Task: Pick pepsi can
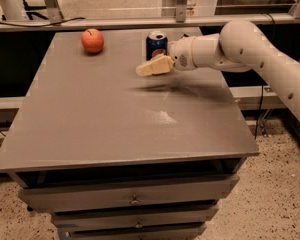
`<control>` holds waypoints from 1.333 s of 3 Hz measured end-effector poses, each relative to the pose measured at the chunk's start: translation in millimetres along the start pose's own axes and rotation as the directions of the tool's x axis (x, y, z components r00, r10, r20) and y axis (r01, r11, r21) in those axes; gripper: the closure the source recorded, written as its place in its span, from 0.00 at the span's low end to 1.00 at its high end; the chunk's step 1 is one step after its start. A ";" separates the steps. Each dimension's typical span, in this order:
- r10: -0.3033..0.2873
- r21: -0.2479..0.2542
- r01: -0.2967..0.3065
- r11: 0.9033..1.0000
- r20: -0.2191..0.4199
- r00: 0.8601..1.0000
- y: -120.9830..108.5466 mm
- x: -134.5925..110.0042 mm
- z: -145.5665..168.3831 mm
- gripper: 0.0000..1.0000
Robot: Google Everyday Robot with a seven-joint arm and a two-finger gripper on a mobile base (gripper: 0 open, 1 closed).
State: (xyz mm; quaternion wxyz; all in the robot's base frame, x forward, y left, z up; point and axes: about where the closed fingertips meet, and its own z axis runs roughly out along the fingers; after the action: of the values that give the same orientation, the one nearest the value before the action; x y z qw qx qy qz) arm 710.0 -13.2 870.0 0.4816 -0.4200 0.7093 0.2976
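The pepsi can [155, 43] stands upright near the far edge of the grey table [90, 124], dark blue with a silver top. My gripper [151, 67] reaches in from the right on the white arm and sits just in front of the can, covering its lower part. The cream fingers [157, 65] point left, level with the can's lower half. I cannot tell whether they touch the can.
An orange-red apple [92, 40] sits at the far left of the table. A metal rail [115, 21] runs behind the far edge. The white arm [260, 54] crosses the table's right side. Drawers [135, 199] sit below the front edge.
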 end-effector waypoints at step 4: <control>0.091 -0.051 -0.088 0.995 0.074 0.993 44.6 -41.9 -44.3 1.00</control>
State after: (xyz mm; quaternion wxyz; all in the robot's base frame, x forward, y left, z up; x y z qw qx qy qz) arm 659.2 -15.9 925.8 0.4843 -0.3875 0.7011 0.3518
